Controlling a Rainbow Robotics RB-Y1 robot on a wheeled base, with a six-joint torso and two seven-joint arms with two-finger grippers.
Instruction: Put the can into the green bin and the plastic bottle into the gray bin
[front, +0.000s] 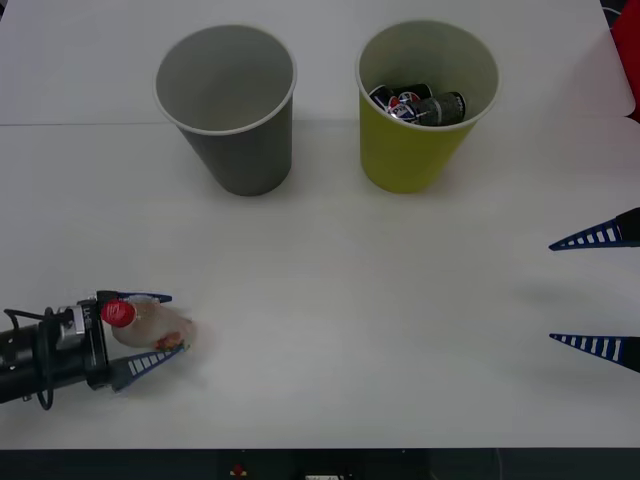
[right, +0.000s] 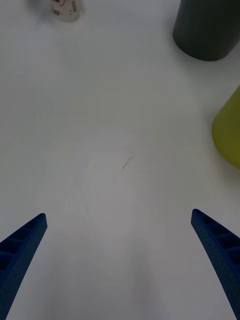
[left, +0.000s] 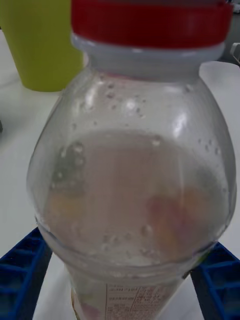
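Observation:
The plastic bottle, clear with a red cap, sits between the blue fingers of my left gripper at the table's near left, and the gripper is closing on it. The left wrist view looks straight at the bottle, with a finger on each side. The gray bin stands upright at the back left with nothing inside. Beside it stands the green bin, with a dark can lying in it. My right gripper hovers open at the right edge, holding nothing.
In the right wrist view the right gripper hangs over bare white table, with the gray bin and green bin farther off. A red object sits at the far right edge.

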